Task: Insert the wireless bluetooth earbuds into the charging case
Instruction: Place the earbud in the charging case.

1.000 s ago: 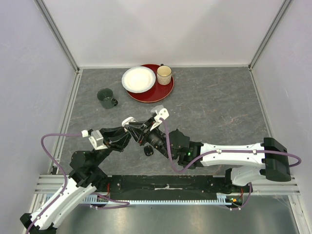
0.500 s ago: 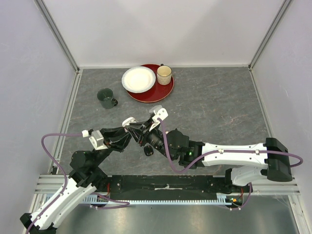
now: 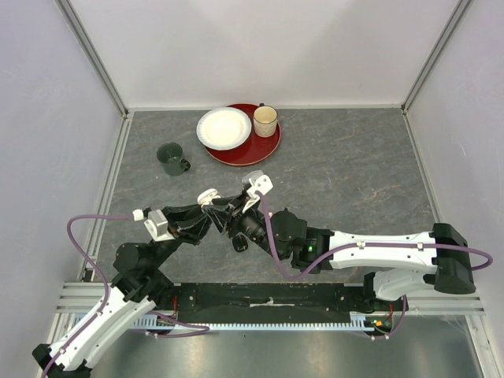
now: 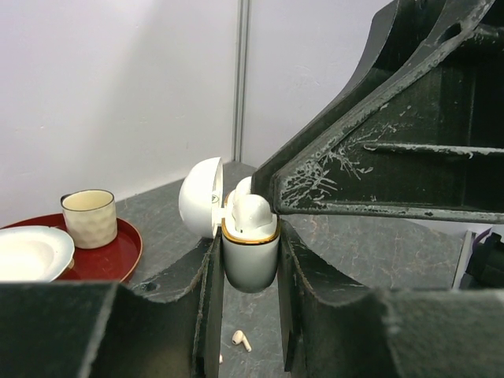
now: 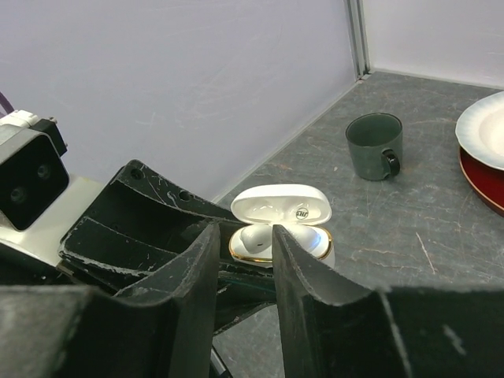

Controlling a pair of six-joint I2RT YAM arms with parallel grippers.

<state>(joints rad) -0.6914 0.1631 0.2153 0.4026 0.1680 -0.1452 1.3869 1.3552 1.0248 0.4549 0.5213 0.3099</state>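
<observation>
My left gripper (image 4: 249,253) is shut on the white, gold-rimmed charging case (image 4: 250,268), held upright with its lid (image 4: 198,197) swung open. A white earbud (image 4: 252,214) sits in the case's top. My right gripper (image 5: 244,228) hovers right over the case (image 5: 319,242). Its jaws stand slightly apart with nothing between them, and one finger rests against the seated earbud (image 5: 253,235). Another white earbud (image 4: 241,339) lies on the table below the case. In the top view the two grippers (image 3: 214,209) (image 3: 234,214) meet mid-table and partly hide the case.
A small black object (image 3: 240,244) lies on the table just below the grippers. A dark green mug (image 3: 172,157) stands to the back left. A red tray (image 3: 246,148) at the back carries a white plate (image 3: 224,127) and a beige cup (image 3: 265,120).
My right gripper has opened a little and hardly moved. The left arm has held still with the case.
</observation>
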